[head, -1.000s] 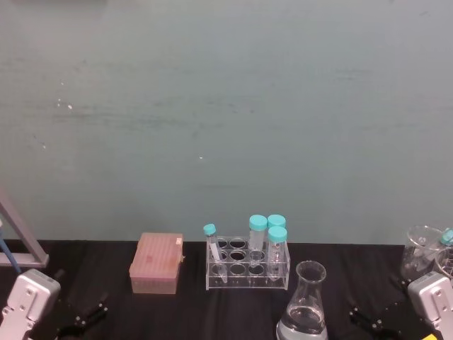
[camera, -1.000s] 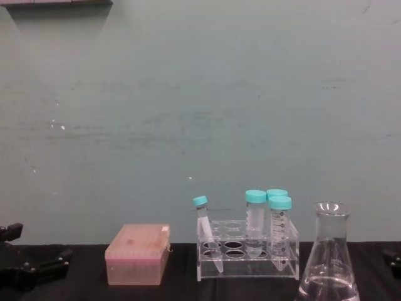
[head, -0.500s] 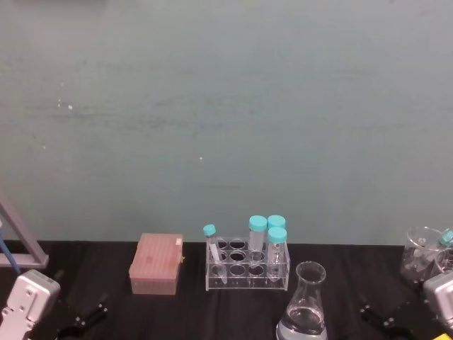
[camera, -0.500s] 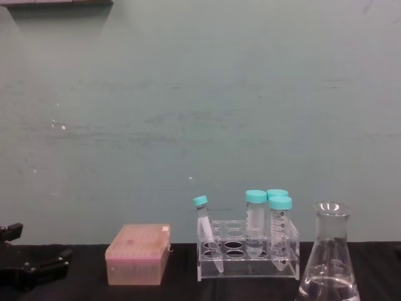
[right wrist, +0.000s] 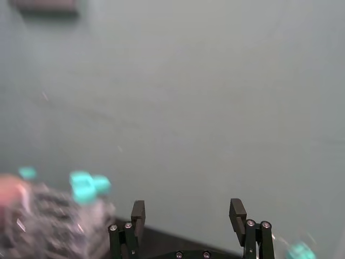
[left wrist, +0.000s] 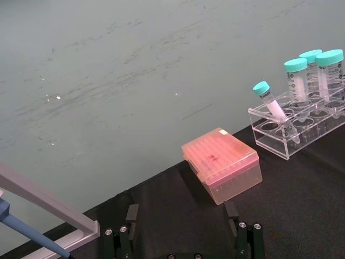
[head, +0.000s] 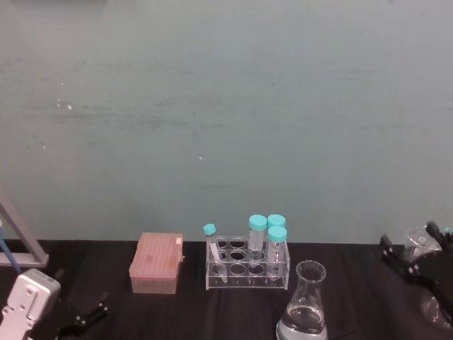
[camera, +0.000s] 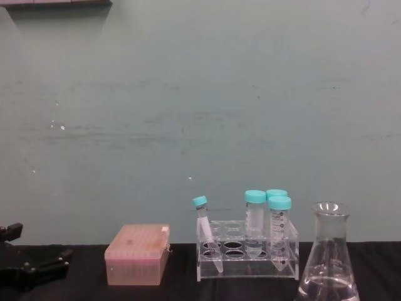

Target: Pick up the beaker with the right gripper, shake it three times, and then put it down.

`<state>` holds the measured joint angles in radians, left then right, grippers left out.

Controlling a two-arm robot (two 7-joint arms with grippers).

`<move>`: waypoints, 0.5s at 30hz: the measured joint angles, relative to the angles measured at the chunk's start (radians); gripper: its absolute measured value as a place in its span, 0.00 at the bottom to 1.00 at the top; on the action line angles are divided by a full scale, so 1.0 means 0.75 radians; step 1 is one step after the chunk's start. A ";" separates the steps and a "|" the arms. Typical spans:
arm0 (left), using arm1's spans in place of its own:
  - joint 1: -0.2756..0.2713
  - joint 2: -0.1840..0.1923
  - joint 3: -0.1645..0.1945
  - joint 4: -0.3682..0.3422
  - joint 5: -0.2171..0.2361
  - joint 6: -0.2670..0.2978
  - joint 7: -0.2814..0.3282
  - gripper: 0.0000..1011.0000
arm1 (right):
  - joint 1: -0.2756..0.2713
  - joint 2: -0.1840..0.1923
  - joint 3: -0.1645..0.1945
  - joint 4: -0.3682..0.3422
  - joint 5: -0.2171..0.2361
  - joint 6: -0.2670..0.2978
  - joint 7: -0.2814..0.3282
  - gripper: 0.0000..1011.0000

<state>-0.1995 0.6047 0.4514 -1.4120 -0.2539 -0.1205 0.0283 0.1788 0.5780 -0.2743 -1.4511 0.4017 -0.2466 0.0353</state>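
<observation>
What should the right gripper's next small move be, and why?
Probably swing the right gripper leftward and down toward the beaker. Its jaws are open, but it hangs off to the beaker's right, apart from it; the beaker stands ungrasped near the tube rack. The left gripper sits parked lower left.

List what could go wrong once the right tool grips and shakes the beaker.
1. The beaker holds clear liquid, mouth open: hard shaking may slosh it out.
2. The tube rack stands close behind it; a wide swing could knock the tubes.
3. The right tool, open, hangs beside other glassware at the far right and might clip it.
The left tool sits parked at the left.
</observation>
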 joint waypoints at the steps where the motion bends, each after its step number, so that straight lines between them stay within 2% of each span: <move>1: 0.000 0.000 0.000 0.000 0.000 0.000 0.000 0.99 | 0.000 -0.003 0.007 -0.007 0.019 -0.012 0.020 0.99; 2: 0.000 0.000 0.000 0.000 0.000 0.000 0.000 0.99 | 0.000 -0.007 0.018 -0.023 0.063 -0.032 0.067 0.99; 4: 0.000 0.000 0.000 0.000 0.000 0.000 0.000 0.99 | -0.003 -0.008 0.027 -0.038 0.104 -0.041 0.117 0.99; 5: 0.000 0.000 0.000 0.000 0.000 0.000 0.000 0.99 | -0.008 -0.007 0.031 -0.055 0.152 -0.044 0.178 0.99; 9: 0.000 0.000 0.000 0.000 0.000 0.000 0.000 0.99 | -0.023 0.012 0.030 -0.099 0.257 -0.018 0.344 0.99; 10: 0.000 0.000 0.000 0.000 0.000 0.000 0.000 0.99 | -0.023 0.012 0.030 -0.099 0.257 -0.018 0.344 0.99; 13: 0.000 0.000 0.000 0.000 0.000 0.000 0.000 0.99 | -0.031 0.033 0.017 -0.126 0.306 0.033 0.450 0.99; 15: 0.000 0.000 0.000 0.000 0.000 0.000 0.000 0.99 | -0.032 0.043 0.009 -0.133 0.315 0.060 0.487 0.99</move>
<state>-0.1996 0.6047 0.4514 -1.4120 -0.2539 -0.1205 0.0283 0.1545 0.6106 -0.2677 -1.5512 0.6377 -0.2013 0.4005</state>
